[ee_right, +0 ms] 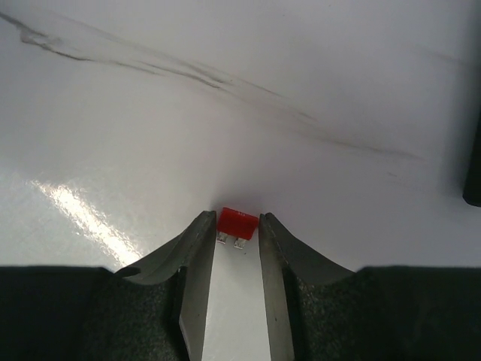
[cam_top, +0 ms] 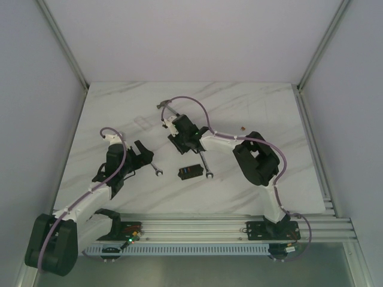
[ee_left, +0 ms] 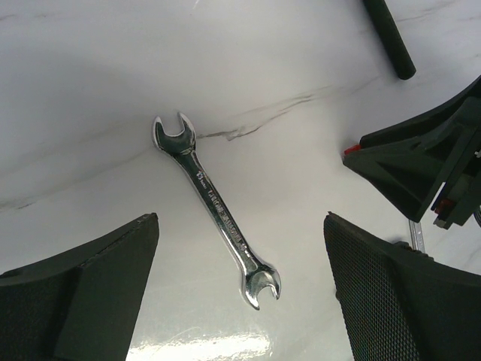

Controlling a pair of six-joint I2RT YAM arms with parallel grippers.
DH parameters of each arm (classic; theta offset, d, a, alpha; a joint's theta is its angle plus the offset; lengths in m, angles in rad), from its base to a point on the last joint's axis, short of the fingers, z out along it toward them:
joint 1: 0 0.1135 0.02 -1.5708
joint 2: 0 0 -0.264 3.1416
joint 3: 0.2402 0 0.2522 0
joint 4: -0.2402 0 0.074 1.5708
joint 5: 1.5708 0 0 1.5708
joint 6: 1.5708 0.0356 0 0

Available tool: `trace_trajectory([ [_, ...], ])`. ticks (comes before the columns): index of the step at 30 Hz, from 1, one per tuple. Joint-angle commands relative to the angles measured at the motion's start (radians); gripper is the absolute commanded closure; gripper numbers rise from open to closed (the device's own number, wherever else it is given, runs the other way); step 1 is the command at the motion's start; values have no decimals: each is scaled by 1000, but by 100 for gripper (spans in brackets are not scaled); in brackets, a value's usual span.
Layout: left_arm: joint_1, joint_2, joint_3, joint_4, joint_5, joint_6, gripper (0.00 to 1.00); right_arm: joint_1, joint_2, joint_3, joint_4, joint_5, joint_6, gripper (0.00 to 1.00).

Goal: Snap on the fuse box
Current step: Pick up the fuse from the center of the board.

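1. The fuse box (cam_top: 189, 172) lies flat on the table (cam_top: 269, 113), coloured fuses showing along its middle. Nothing touches it from above.
2. The right gripper (ee_right: 237, 230) is beyond the fuse box and slightly to its left. It is open around a small red fuse (ee_right: 237, 221), one finger on each side of the plastic body. The metal prongs show on the wrist side.
3. The left gripper (cam_top: 143, 152) is left of the fuse box, fingers wide apart and holding nothing. It hangs over a silver wrench (ee_left: 216, 210) that lies just left of the fuse box.
4. A second wrench (cam_top: 207, 166) lies just right of the fuse box; contact can't be told. The hammer (cam_top: 163, 106) is well beyond the fuse box, its handle partly under the right arm.
5. The red fuse looks tiny, very light, stiff plastic with thin prongs that probably bend.
   - Best held by the flat sides of the body, leaving the prongs free.
   - The fuse sits between the very fingertips, so it may twist or pop out under a push.
6. The fuse box looks light, rigid and smooth-sided.
   - It is likely to skid on the glossy table when pressed.
   - Steadying it likely means pinching its outer walls, clear of the fuse row, and pushing straight into the slot.
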Motion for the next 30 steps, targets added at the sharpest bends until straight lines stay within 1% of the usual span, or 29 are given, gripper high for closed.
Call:
trace_trajectory([
  [1, 8, -1, 2, 24, 20, -11, 0, 13, 43, 27, -55, 74, 21, 64],
  [10, 8, 4, 4, 29, 36, -13, 0, 16, 55, 40, -77, 83, 55, 63],
  [15, 8, 7, 2, 32, 41, -17, 0, 20, 63, 55, -108, 106, 128, 61],
  [21, 7, 8, 3, 35, 48, -22, 0, 37, 81, 72, -141, 174, 215, 60],
  [25, 7, 8, 1, 36, 50, -24, 0, 39, 90, 73, -142, 181, 276, 60],
  [30, 7, 3, 0, 37, 53, -26, 0, 38, 108, 85, -157, 197, 351, 63],
])
